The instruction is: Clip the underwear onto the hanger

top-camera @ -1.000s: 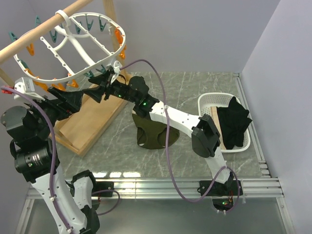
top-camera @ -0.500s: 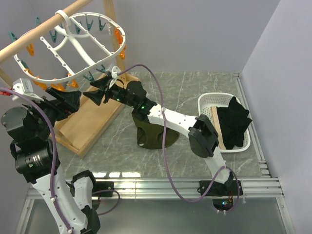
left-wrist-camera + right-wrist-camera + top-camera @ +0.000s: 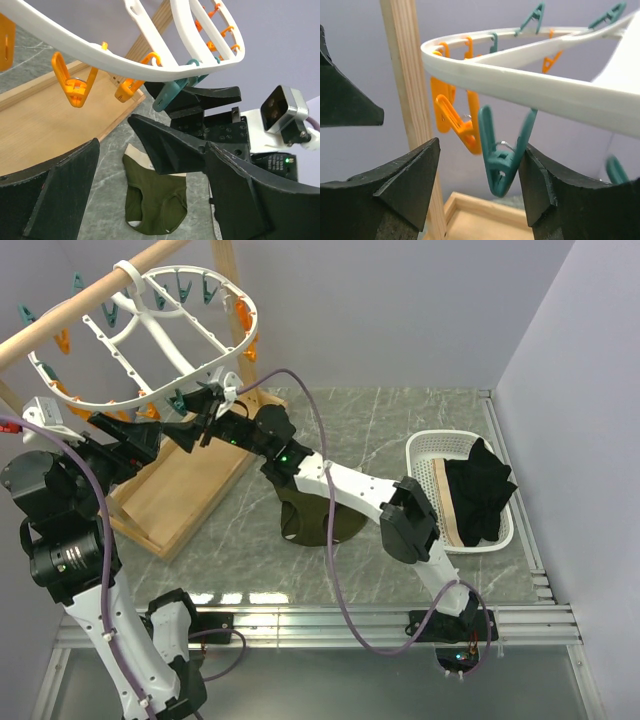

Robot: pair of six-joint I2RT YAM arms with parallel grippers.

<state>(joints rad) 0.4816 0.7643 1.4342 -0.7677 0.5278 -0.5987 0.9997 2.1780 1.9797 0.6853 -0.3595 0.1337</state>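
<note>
Right fingers [image 3: 405, 185] stand spread either side of a teal clothespin [image 3: 501, 165] on the hanger [image 3: 520, 85]; left fingers [image 3: 60, 195] gape wide, empty

The top external camera looks down from above and behind the arm bases, taking in the whole desk [image 3: 400, 430] and the far wall. The left wrist camera sits close beneath the hanger [image 3: 115, 62] rim, looking past the left gripper [image 3: 152, 165] at the right gripper [image 3: 140, 102]. The right wrist camera faces roughly level, very near a teal clothespin [image 3: 502, 160]. All three views share that stretch of rim.
</note>
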